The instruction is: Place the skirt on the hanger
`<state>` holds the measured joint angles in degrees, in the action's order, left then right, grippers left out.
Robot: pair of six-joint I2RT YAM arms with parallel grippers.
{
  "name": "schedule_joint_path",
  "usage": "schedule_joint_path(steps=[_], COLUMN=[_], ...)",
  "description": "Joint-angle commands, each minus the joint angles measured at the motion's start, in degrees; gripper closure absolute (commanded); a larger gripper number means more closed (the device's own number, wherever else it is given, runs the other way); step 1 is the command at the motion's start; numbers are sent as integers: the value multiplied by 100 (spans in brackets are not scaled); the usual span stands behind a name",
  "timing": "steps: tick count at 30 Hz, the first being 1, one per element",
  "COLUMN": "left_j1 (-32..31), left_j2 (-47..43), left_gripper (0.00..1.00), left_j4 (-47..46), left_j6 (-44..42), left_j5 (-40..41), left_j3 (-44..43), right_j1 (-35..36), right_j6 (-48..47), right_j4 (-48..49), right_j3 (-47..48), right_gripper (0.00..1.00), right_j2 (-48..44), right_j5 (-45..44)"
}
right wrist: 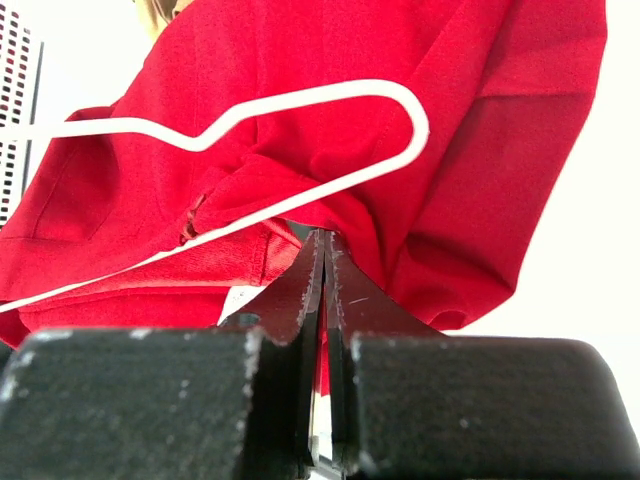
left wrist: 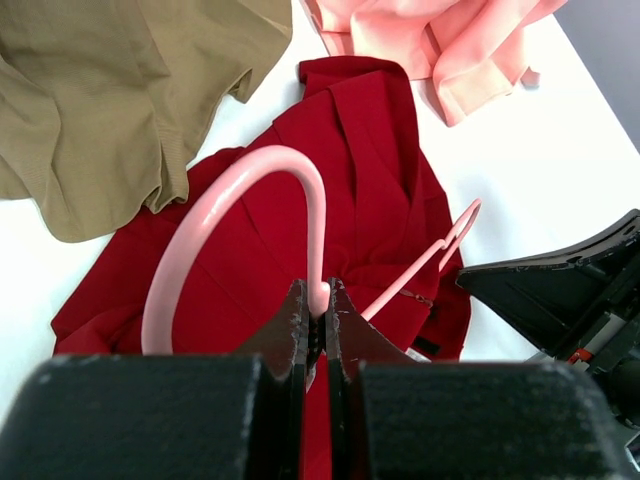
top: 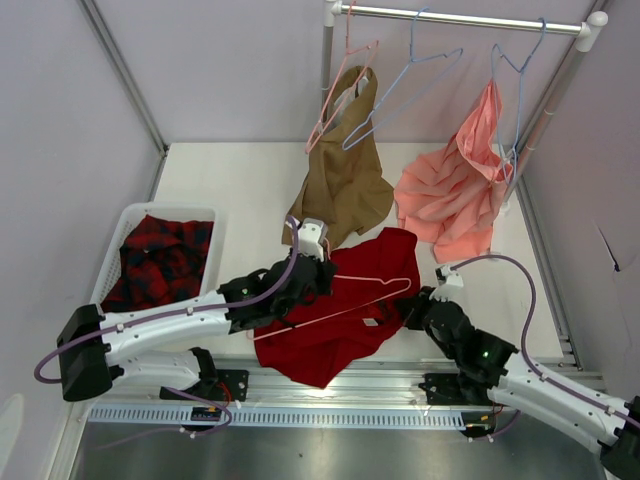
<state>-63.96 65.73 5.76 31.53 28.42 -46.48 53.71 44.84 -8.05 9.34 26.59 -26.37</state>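
Observation:
The deep-red skirt [top: 350, 305] lies crumpled on the white table in front of both arms. The pale-pink hanger [top: 375, 278] lies across it, with its hook toward the left arm. My left gripper [top: 318, 272] is shut on the hanger [left wrist: 215, 205] at the base of the hook, with the skirt [left wrist: 370, 170] spread beyond the left gripper [left wrist: 318, 300]. My right gripper [top: 415, 305] sits at the skirt's right edge. In the right wrist view the right gripper [right wrist: 324, 240] is shut on nothing in front of the skirt [right wrist: 500, 150], just below the hanger's [right wrist: 330, 92] rounded end.
A white basket [top: 165, 212] at the left holds a red-and-black plaid garment [top: 160, 262]. A tan garment [top: 345, 180] and a salmon-pink one [top: 450, 200] hang from the rail [top: 470, 18] at the back, beside light-blue hangers [top: 400, 90]. Their hems reach the table behind the skirt.

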Motion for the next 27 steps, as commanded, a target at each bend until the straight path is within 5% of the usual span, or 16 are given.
schedule_joint_path(steps=[1, 10, 14, 19, 27], left_j1=[86, 121, 130, 130, 130], left_j2=[-236, -210, -166, -122, -43], left_gripper=[100, 100, 100, 100, 100], left_j4=[-66, -31, -66, -93, -110], left_j6=[73, 55, 99, 99, 99], left_j5=[-21, -109, -153, -153, -206], left_j3=[-327, -371, -327, -336, -371], right_j1=[-132, -995, -723, 321, 570], right_j6=[121, -115, -423, -626, -687], right_j4=[-311, 128, 401, 446, 533], right_j3=[278, 358, 375, 586, 683], right_gripper=[100, 100, 86, 78, 62], right_j2=[-101, 118, 460, 1048, 1841], right_j5=[96, 1635, 1793, 708, -324])
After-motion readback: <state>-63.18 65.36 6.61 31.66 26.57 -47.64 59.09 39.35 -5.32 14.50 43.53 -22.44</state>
